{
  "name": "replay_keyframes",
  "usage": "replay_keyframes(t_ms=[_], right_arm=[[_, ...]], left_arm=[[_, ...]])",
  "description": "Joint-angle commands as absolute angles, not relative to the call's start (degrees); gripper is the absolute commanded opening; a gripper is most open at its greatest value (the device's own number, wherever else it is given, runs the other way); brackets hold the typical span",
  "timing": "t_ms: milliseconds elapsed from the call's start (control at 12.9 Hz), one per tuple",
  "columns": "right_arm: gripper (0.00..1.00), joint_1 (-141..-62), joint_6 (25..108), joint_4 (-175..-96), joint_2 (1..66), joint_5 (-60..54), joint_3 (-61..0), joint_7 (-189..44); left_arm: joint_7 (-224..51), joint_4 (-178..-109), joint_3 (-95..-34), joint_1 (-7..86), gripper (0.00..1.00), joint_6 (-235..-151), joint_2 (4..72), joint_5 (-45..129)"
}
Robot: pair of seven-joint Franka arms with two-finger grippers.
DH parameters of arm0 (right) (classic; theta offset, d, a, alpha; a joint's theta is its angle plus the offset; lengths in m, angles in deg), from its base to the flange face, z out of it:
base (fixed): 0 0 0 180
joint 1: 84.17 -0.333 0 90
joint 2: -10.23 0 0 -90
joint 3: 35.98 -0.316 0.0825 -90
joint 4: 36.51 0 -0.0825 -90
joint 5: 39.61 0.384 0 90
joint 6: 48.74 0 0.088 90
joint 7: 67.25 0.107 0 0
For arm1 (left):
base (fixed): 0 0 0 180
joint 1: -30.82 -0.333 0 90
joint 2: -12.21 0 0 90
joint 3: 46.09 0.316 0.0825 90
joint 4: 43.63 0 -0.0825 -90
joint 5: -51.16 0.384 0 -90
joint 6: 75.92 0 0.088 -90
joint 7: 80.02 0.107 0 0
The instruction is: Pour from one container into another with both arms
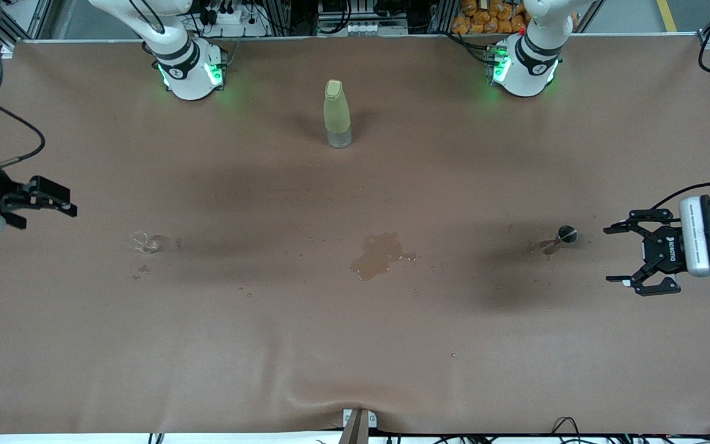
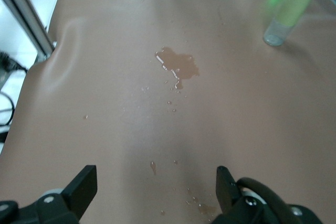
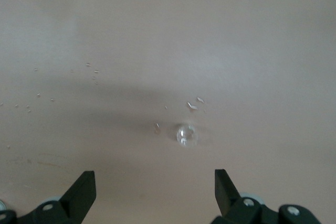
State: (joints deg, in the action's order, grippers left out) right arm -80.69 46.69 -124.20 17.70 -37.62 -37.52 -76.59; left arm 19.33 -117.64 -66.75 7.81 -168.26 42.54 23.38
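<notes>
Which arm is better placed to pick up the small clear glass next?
Right. The right gripper hangs open at the right arm's end of the table, high above the glass, which its wrist view shows between its fingers. The left gripper, also open, is at the left arm's end.

You see the bottle's (image 2: 289,11) top cut off in the left wrist view; both arms (image 1: 709,237) leave the front view's edges.

The desk (image 1: 355,345) lies open nearest the front camera. A tall yellow-green bottle (image 1: 337,114) stands upright between the arm bases, a small clear glass (image 1: 144,242) toward the right arm's end, a small dark cup (image 1: 566,234) toward the left arm's end. Between those two lies only a flat puddle (image 1: 379,254).
</notes>
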Motion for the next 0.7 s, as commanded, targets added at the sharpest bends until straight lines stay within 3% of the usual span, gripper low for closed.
replay_keyframes(t_ms=[0,155,310,620], right_arm=[[1.00,-83.3,42.3,-127.0,13.1,-38.8,-32.2,-72.5],[1.00,-86.1,41.0,-126.1,10.8,-38.9,-28.4,-67.5],[1.00,-85.8,37.1,-124.1,10.7,-38.6,-28.3,-68.2],[1.00,-86.2,36.7,-124.1,9.6,-37.8,-28.2,-73.1]], left_arm=[[3.6,-119.0,-66.4,7.6,1.00,-169.6,38.8,28.5],[-16.0,-119.0,-66.5,8.1,1.00,-170.6,37.8,34.7],[-34.6,-118.9,-66.6,8.6,1.00,-171.4,37.4,39.0],[-69.6,-118.9,-66.6,12.0,1.00,-173.6,36.2,50.6]])
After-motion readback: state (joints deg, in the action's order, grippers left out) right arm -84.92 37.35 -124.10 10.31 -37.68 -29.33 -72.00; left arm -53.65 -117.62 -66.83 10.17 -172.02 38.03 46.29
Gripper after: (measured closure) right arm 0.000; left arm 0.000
